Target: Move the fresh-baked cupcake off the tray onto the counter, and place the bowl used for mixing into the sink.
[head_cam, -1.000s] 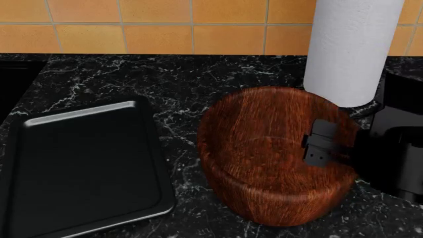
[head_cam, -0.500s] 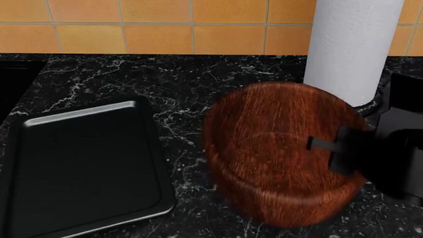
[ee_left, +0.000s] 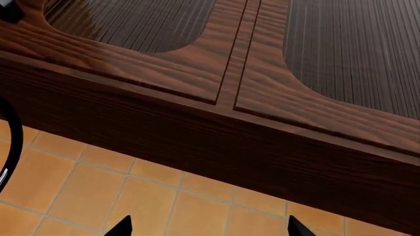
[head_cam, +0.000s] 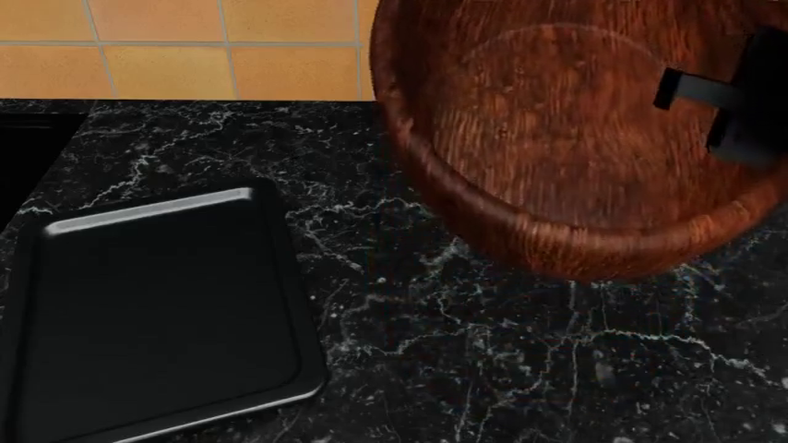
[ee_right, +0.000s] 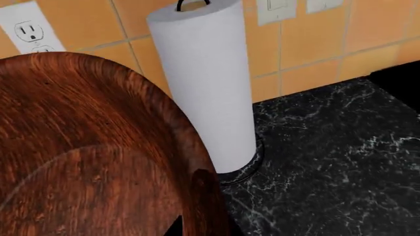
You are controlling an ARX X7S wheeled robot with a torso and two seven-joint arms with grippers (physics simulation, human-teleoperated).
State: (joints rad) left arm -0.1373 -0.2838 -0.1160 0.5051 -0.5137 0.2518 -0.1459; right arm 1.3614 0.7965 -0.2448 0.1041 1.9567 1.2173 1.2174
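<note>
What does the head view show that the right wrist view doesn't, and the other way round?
Only the head view shows the tray, lying flat and empty on the counter, and the right gripper clamped on the bowl's wall, one finger inside it. Only the right wrist view shows the paper towel roll standing upright by the tiled wall, plus a wall outlet. Both share the wooden bowl held up off the black marble counter, and the orange tiles. Neither shows the cupcake.

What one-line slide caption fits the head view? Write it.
Right gripper holds the bowl above the counter, beside the tray.
</note>
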